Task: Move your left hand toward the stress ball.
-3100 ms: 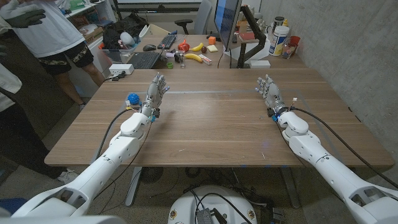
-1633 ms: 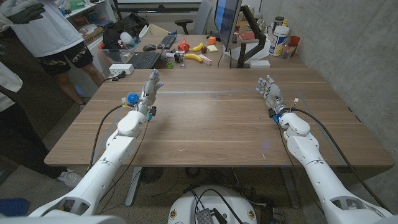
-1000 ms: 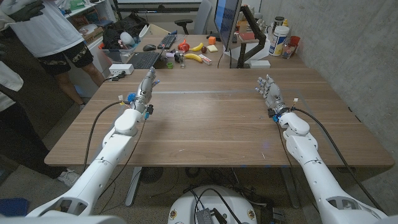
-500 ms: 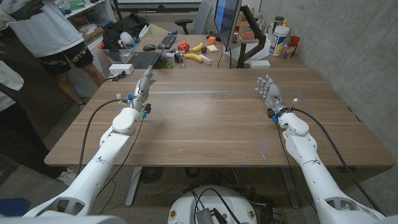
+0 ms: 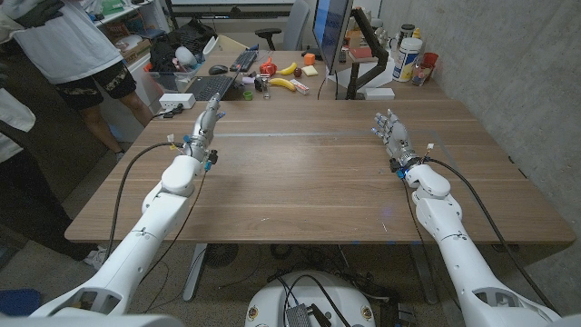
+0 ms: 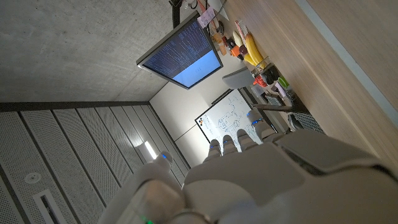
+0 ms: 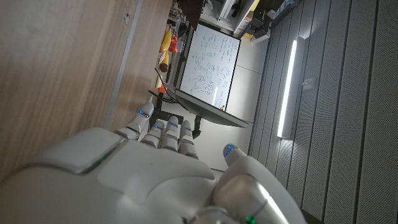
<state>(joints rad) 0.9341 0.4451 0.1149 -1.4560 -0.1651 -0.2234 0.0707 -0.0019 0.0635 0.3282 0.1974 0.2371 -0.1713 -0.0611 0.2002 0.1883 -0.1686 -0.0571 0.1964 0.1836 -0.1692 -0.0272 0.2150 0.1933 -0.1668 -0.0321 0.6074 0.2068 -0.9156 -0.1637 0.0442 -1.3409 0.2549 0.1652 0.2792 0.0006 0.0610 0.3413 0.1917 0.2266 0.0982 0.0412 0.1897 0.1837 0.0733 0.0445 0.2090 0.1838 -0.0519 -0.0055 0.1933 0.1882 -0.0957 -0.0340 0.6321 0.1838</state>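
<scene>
Blue ball not yet grasped

Left hand [image 5: 204, 123], fingers straight & together, holding nothing, is reaching over the wooden table [image 5: 309, 182], hiding most of the stress ball [image 5: 187, 142]. Contact unclear. Right hand [image 5: 392, 133] is waiting, fingers loosely spread.

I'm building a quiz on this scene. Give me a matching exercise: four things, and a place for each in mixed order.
1. left hand
2. right hand
3. banana
4. monitor

A. lies on the cluttered desk behind the table
B. over the table's right part
C. stands upright beyond the table's far edge
D. near the table's far left corner

Pairs: 1-D, 2-B, 3-A, 4-C
</scene>
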